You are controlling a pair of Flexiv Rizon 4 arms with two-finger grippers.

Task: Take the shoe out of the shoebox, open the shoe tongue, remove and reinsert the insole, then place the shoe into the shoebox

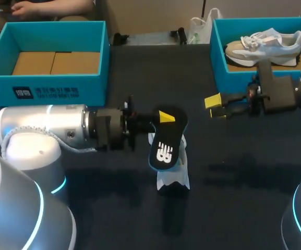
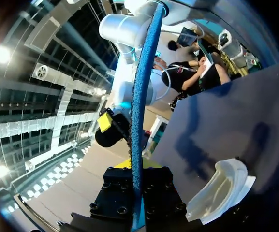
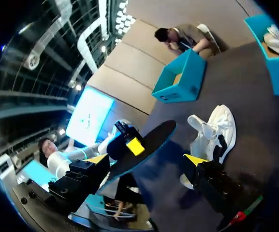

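While left claw (image 1: 165,119) grips insole (image 1: 166,148), right claw (image 1: 215,107) gapes; right shoebox (image 1: 220,73) holds shoe (image 1: 265,44).

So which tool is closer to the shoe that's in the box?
The right. The right tool sits open just outside the blue box, near the shoe inside. The left tool is farther away, mid-table, shut on the insole.
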